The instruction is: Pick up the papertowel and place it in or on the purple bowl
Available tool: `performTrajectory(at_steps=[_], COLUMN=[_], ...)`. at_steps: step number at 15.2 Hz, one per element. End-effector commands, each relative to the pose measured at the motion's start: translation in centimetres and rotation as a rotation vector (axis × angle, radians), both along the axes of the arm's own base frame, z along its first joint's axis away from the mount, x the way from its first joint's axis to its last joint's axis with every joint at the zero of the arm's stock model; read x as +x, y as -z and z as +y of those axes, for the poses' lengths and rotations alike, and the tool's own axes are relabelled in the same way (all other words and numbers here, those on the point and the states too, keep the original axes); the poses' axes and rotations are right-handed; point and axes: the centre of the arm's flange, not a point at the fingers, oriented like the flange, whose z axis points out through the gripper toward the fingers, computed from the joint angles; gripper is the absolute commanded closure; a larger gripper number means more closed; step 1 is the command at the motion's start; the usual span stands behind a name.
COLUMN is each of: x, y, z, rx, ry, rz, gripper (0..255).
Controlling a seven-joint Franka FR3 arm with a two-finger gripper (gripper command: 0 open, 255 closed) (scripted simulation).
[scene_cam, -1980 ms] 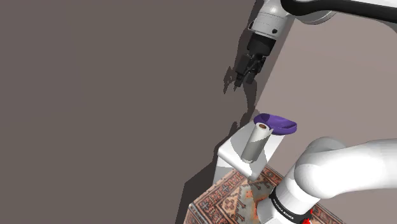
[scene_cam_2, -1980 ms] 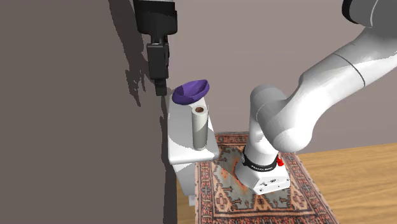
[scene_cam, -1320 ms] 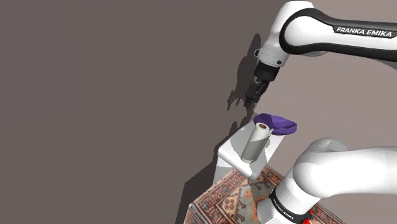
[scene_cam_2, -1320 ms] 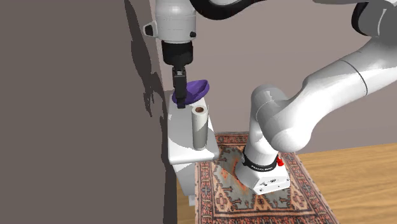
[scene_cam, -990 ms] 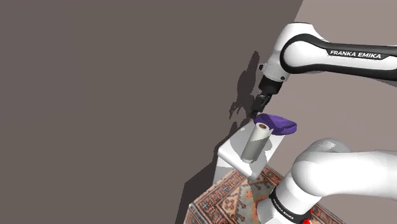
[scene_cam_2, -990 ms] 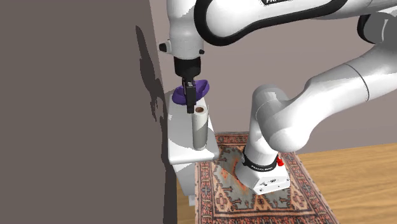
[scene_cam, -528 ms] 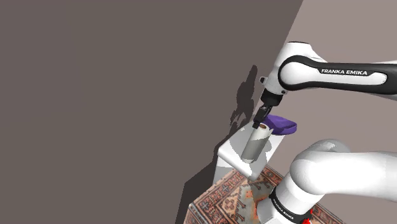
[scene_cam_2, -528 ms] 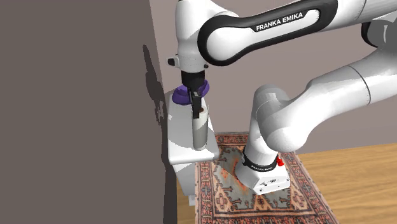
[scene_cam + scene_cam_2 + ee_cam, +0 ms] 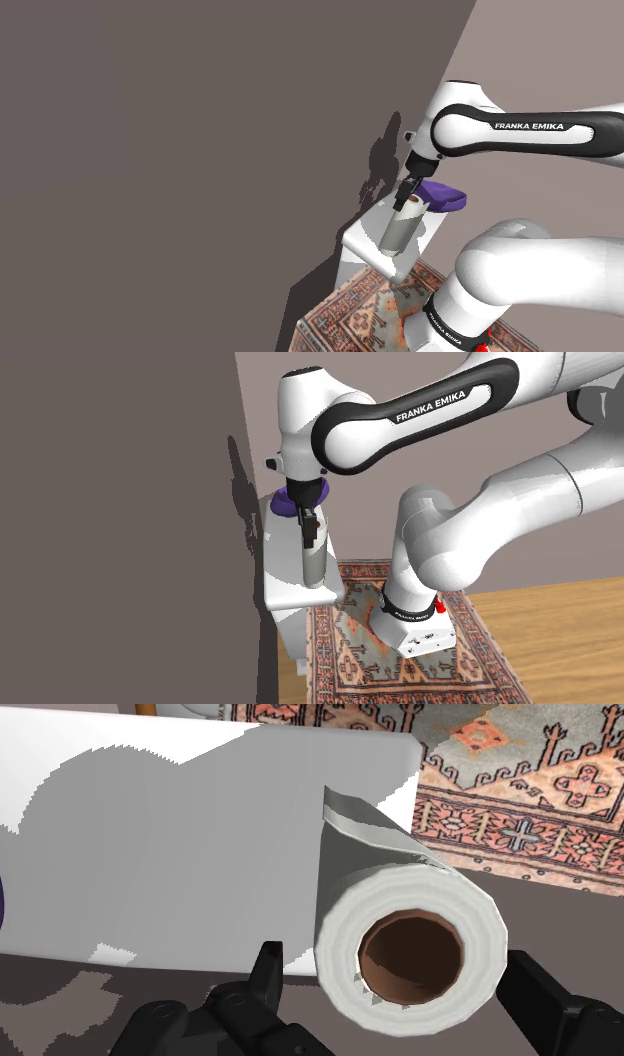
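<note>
My gripper (image 9: pixel 398 972) has dropped over the upright papertowel (image 9: pixel 398 232), fingers open either side, not yet gripping; I'd close next, purple bowl (image 9: pixel 443 196) just beyond.

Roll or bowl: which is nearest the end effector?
The upright, brown-cored roll, between the fingers of the open end effector; the purple bowl is farther off.

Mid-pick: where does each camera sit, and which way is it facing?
Shoulder view: beside and behind the robot's base, looking down at the white surface; the arm reaches in from the right.
Second exterior view: off to the side, facing the wall; arm and base stand on the rug.
Wrist view: on the hand, looking along the open jaws straddling the paper towel roll.
Shared: both exterior views show the purple bowl beside the roll.
</note>
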Motion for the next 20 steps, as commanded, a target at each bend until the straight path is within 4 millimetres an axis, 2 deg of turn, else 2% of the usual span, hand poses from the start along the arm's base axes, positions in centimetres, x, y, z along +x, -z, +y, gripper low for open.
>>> performTrajectory(at_steps=[1, 4, 5, 14, 20], x=[0.0, 0.0, 0.0, 0.0, 0.0], y=[0.0, 0.0, 0.0, 0.0, -3.1], z=[0.0, 0.0, 0.0, 0.0, 0.0], rx=[0.000, 0.000, 0.000, 0.000, 0.000], ry=[0.000, 0.000, 0.000, 0.000, 0.000], rz=[0.000, 0.000, 0.000, 0.000, 0.000], gripper=[0, 0, 255, 255, 255])
